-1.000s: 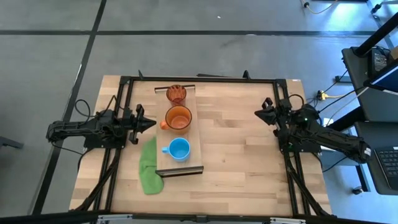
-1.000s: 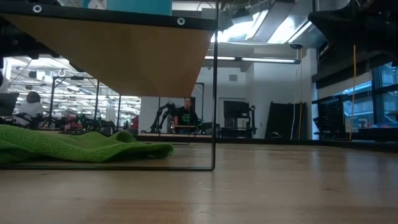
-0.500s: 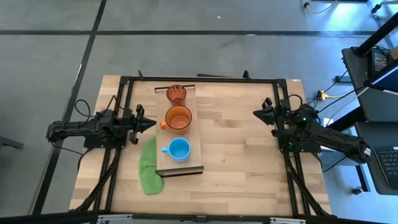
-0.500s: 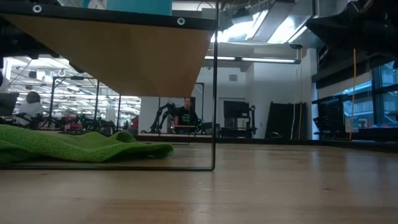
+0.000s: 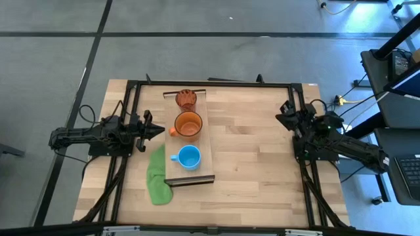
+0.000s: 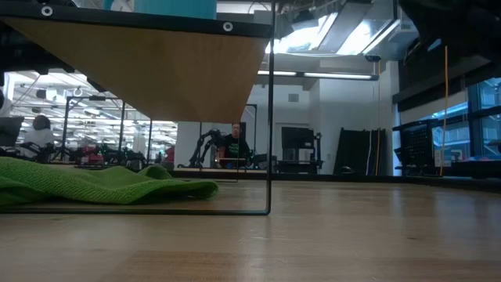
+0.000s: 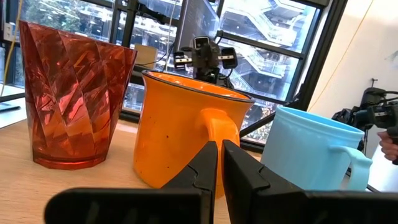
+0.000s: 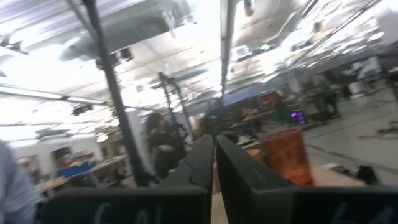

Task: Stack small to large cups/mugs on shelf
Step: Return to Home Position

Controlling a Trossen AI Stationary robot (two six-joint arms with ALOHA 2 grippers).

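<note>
High view: the shelf [image 5: 205,152] lies lengthwise on the worktop [image 5: 256,157], left of centre, and carries the three vessels in one row, close to one another. The dark red tumbler [image 5: 186,99] stands at the 12 o'clock end, the orange mug [image 5: 188,124] in the middle, and the blue mug [image 5: 189,157] towards 6 o'clock, its handle at 9 o'clock. A green cloth [image 5: 156,176] lies on the worktop at about 8 o'clock from the blue mug, partly under the shelf edge. The left end effector [image 5: 157,130] waits at 9 o'clock from the orange mug, just beside the shelf and clear of it. The right end effector [image 5: 283,115] sits at the worktop's 3 o'clock edge, well apart from the shelf. Low view: the underside of the shelf [image 6: 156,63] hangs above the worktop [image 6: 313,235] on a thin dark frame, with the green cloth [image 6: 94,184] bunched beneath it; a person [image 6: 233,145] stands far off in the room behind. Left wrist view: the left end effector [image 7: 219,155] has its fingers drawn together, holding nothing, and points at the handle of the orange mug [image 7: 180,130], which stands upright between the dark red tumbler [image 7: 74,93] and the blue mug [image 7: 311,149]. Right wrist view: the right end effector [image 8: 214,149] likewise has its fingers together and empty; the dark red tumbler [image 8: 286,155] shows farther off.
</note>
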